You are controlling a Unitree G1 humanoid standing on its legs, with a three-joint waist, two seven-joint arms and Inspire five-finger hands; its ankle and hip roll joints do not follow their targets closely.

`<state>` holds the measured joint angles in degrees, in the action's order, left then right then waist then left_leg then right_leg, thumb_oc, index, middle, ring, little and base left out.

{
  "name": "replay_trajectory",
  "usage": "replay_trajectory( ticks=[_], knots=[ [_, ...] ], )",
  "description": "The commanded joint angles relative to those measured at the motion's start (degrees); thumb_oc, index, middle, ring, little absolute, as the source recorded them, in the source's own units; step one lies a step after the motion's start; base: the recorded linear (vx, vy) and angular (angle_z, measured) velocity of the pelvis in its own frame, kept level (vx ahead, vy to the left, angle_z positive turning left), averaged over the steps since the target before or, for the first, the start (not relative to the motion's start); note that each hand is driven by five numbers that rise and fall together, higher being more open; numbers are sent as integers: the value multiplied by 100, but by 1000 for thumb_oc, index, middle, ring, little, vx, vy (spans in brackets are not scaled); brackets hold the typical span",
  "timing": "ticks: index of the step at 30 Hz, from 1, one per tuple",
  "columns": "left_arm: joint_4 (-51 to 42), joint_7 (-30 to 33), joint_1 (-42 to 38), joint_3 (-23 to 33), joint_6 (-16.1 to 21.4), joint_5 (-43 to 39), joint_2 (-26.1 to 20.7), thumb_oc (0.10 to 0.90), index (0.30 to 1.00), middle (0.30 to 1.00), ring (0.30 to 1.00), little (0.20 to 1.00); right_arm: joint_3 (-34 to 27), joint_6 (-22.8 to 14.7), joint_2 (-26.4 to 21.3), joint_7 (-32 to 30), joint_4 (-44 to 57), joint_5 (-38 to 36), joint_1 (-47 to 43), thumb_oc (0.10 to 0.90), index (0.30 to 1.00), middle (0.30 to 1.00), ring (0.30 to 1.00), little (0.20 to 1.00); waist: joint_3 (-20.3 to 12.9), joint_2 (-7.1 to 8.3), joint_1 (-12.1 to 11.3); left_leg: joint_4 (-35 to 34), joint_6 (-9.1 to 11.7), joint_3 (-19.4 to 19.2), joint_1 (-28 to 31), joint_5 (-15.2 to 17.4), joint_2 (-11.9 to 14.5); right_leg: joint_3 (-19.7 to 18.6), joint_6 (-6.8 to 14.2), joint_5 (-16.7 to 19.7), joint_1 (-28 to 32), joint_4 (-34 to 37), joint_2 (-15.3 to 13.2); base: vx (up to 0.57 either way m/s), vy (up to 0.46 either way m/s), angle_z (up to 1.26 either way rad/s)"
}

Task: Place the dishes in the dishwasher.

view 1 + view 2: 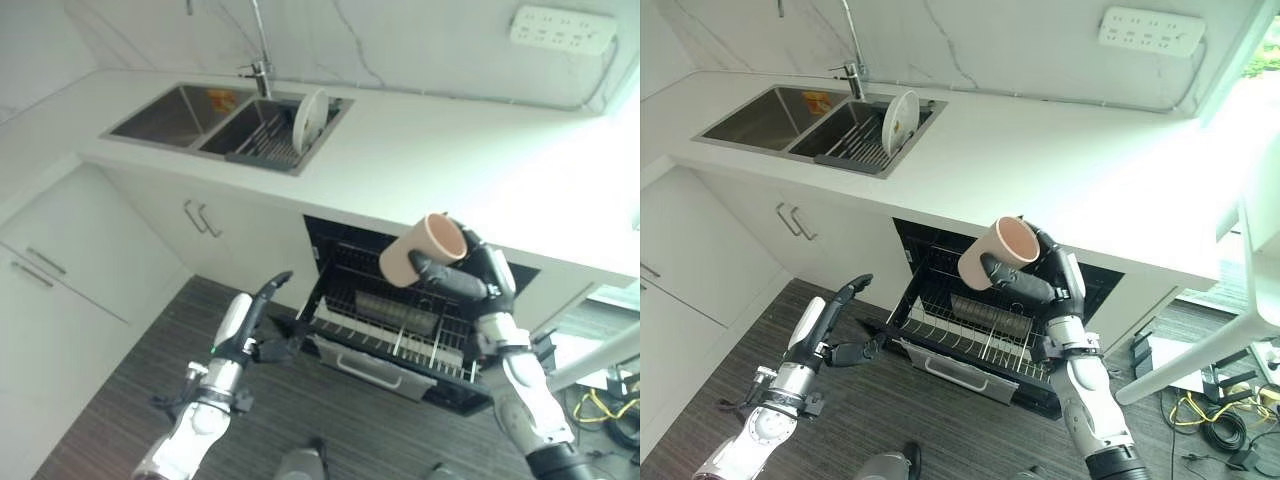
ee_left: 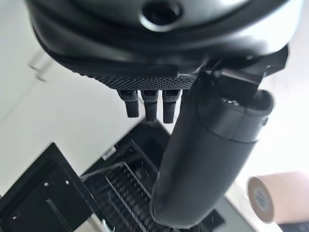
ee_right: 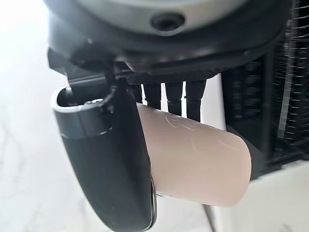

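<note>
My right hand [image 1: 1045,280] holds the cup [image 1: 998,252] on its side, thumb across the wall and fingers [image 3: 174,99] curled behind it: a firm wrap. The cup sits in the air above the dishwasher [image 1: 990,330], whose rack [image 1: 975,335] is pulled out below the counter [image 1: 1070,160]. My left hand [image 1: 830,325] hangs low at the left, near the rack's left corner, holding nothing; its fingers [image 2: 150,104] are loosely bent, the thumb out straight.

Assessment: the cup is not yet lodged. To do this well I judge I should bring it down over a bare run of tines, turn the mouth downward, and let go only when the rim rests on the wire. The grip looks sound, but a smooth wall may slip if the wrist rolls fast.

A plate [image 1: 900,120] stands in the sink [image 1: 770,120] at the far left, untouched
</note>
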<state>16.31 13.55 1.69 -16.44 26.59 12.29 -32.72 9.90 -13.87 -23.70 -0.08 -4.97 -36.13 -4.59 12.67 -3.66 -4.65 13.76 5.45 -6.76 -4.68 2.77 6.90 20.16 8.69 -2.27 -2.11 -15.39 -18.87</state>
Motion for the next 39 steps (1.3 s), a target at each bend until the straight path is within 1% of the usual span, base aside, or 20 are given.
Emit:
replay_trajectory(
  ticks=[1,3,6,8,9,11,13,15,18,19,21,22,24,25,29,33,36,39],
  knots=[
    [-509,-177,-748,-54,425,231,-298,800,900,900,900,900,-233,-189,-189,587,371,-271,-727,400,300,300,300,300,-141,29,-7,343,-228,-465,120,752,114,-229,220,-487,-21,-180,60,11,20,-18],
    [-480,-175,-847,-129,403,318,-371,800,900,900,900,900,-225,-125,-239,625,256,-294,-775,400,300,300,300,300,-111,26,17,343,-228,-475,78,743,106,-251,239,-459,-81,-180,41,-8,27,-12],
    [-475,-73,-1202,-335,369,510,-597,800,900,900,900,900,-196,90,-409,687,-4,-367,-1025,400,300,300,300,300,43,8,97,343,-223,-495,-83,714,85,-328,290,-378,-295,-180,3,-69,39,-5],
    [-448,-171,-1418,-431,396,542,-717,800,900,900,900,900,-196,239,-531,859,-148,-452,-1186,400,300,300,300,300,160,-2,138,343,-219,-486,-193,688,68,-393,314,-337,-419,-180,0,-118,31,-13],
    [-421,-256,-1538,-497,362,625,-773,800,900,900,900,900,-187,264,-583,925,-257,-619,-1272,400,300,300,300,300,225,-6,149,343,-217,-474,-251,671,62,-423,322,-310,-484,-180,-5,-105,11,-11],
    [-331,-575,-1826,-653,155,368,-883,800,900,900,900,900,-190,458,-677,822,-781,-896,-1548,400,300,300,300,300,328,-13,160,343,-217,-442,-326,643,44,-474,326,-284,-553,-180,15,-32,2,-2],
    [-320,-759,-2008,-784,32,388,-965,800,900,900,900,900,-211,455,-753,915,-1262,-1047,-1762,400,300,300,300,300,382,-19,173,343,-211,-454,-334,635,44,-500,328,-275,-572,-180,24,0,0,0],
    [-304,-1114,-2357,-988,-154,396,-1126,800,900,900,900,900,-292,562,-930,860,-1886,-1255,-2170,400,300,300,300,300,527,-38,171,343,-185,-471,-442,594,70,-501,346,-225,-698,-180,4,-101,1,-6],
    [-252,-1193,-2800,-1190,-429,135,-1370,800,900,900,900,900,-380,563,-1284,998,-2651,-1357,-2726,400,300,300,300,300,730,-67,151,343,-169,-448,-599,544,78,-531,343,-185,-852,-180,41,-180,3,-12],
    [-161,-1336,-3030,-1288,-713,-68,-1438,800,900,900,900,900,-363,611,-1436,995,-2993,-1406,-2995,400,300,300,300,300,827,-72,147,343,-158,-424,-721,492,97,-565,330,-164,-960,-180,90,-145,-1,-2],
    [-199,-1542,-3121,-1359,-857,-65,-1449,800,900,900,900,900,-385,680,-1541,1038,-3427,-1283,-3165,400,300,300,300,300,879,-79,136,343,-153,-407,-687,454,120,-603,304,-176,-912,-180,145,29,6,-1],
    [-254,-1643,-3112,-1383,-938,-31,-1473,800,900,900,900,900,-392,742,-1569,1057,-3533,-1199,-3177,400,300,300,300,300,876,-76,133,343,-146,-395,-655,448,122,-614,296,-182,-881,-180,151,89,8,-1],
    [-274,-1671,-3130,-1409,-987,0,-1496,800,900,900,900,900,-371,790,-1595,1089,-3587,-1181,-3215,400,300,300,300,300,887,-72,126,343,-146,-381,-646,449,119,-621,297,-182,-873,-180,157,7,-17,-1],
    [-213,-1768,-3360,-1552,-1087,-5,-1559,800,900,900,900,900,-232,874,-1681,1191,-3776,-1167,-3433,400,300,300,300,300,964,-71,110,343,-132,-357,-718,424,132,-618,301,-161,-933,-180,161,-92,-54,-3],
    [-161,-1866,-3841,-1788,-1135,21,-1762,800,900,900,900,900,17,978,-1820,1314,-4158,-1143,-3939,400,300,300,300,300,1140,-90,82,343,-109,-378,-878,361,175,-603,263,-152,-1052,-180,238,-75,-52,-1],
    [-335,-2077,-4033,-1827,-1235,-47,-1911,800,900,900,900,900,212,1049,-1766,1226,-4365,-917,-4171,400,300,300,300,300,1275,-161,78,343,-82,-439,-892,318,190,-574,227,-150,-1046,-180,225,11,1,-3],
    [-378,-2139,-4127,-1848,-1272,-79,-1926,800,900,900,900,900,256,1088,-1704,1198,-4510,-722,-4244,400,300,300,300,300,1304,-189,72,343,-70,-438,-925,304,185,-582,215,-150,-1070,-180,232,0,0,0],
    [-441,-2169,-4122,-1845,-1274,-18,-1925,800,900,900,900,900,327,1047,-1596,1151,-4618,-280,-4150,400,300,300,300,300,1335,-210,60,343,-74,-411,-924,292,162,-610,212,-145,-1055,-180,224,31,18,-2]
  ],
)
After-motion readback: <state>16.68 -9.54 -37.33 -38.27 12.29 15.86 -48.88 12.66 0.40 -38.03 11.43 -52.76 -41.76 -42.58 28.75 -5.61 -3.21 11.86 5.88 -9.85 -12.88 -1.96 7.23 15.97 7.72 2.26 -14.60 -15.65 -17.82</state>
